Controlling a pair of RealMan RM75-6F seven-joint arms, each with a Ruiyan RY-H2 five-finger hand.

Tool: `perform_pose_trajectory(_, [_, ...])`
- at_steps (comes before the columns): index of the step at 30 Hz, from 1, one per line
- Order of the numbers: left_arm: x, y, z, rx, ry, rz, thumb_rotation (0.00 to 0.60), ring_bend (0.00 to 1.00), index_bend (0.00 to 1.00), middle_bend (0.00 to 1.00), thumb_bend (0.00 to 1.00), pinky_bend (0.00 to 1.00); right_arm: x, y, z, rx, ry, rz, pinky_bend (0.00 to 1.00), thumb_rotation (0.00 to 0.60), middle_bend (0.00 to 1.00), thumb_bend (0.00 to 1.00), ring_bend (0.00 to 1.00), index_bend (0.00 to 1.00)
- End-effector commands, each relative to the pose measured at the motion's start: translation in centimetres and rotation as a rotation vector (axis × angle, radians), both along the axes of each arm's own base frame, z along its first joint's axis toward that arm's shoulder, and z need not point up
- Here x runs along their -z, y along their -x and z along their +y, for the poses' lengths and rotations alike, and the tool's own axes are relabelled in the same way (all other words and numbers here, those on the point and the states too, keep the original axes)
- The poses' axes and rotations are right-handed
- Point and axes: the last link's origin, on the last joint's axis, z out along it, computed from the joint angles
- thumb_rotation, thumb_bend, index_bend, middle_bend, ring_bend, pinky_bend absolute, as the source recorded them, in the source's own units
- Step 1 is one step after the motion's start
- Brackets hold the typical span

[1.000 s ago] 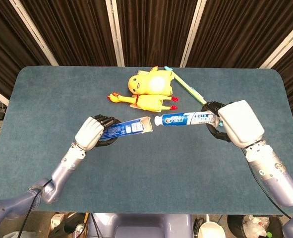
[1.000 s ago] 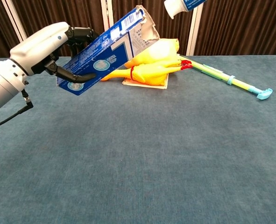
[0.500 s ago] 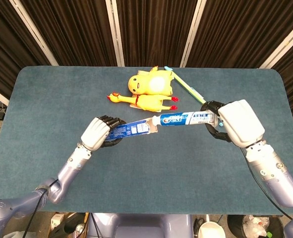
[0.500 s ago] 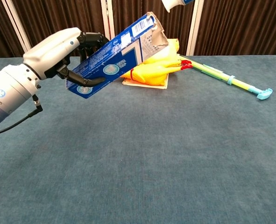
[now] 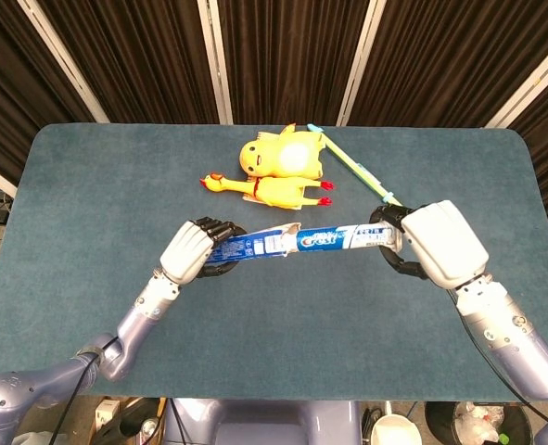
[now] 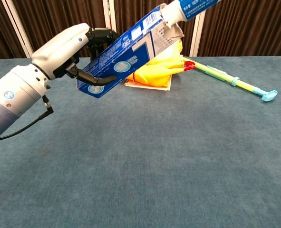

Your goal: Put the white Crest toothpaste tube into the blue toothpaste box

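Only head view shows right hand [image 5: 433, 243] gripping tube [image 5: 340, 237].

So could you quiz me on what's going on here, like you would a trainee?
1. True or false: the white Crest toothpaste tube already has its cap end at the open mouth of the blue cardboard toothpaste box.
2. Which hand holds the box: A) left hand B) right hand?
3. Fill in: the yellow rubber chicken lies on the ___ table.

Key: 1 true; 2 A; 3 blue-green.
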Motion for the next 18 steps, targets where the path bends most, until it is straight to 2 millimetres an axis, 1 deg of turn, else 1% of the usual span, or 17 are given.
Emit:
perform_pose_trajectory(1, [0.00,-0.19,0.04,0.003,0.000,-0.004,0.600,0.53,0.40,0.56,0.40,0.55,0.23,-0.01,0.14,-0.002,-0.007,0.001,0.75,0.600,0.86,0.63,0.79,1.00])
perform_pose_trajectory(9, [0.20,-0.82,-0.26,0.017,0.011,-0.025,0.600,0.53,0.39,0.56,0.40,0.55,0.78,-0.19,0.41,-0.013,-0.017,0.003,0.75,0.600,0.86,0.64,0.79,1.00])
perform_pose_trajectory(18, [0.44,-1.01,-0.68,0.028,0.020,-0.039,0.600,0.53,0.39,0.56,0.41,0.55,0.37,-0.28,0.27,-0.014,0.009,-0.003,0.75,0.600,0.86,0.63,0.79,1.00])
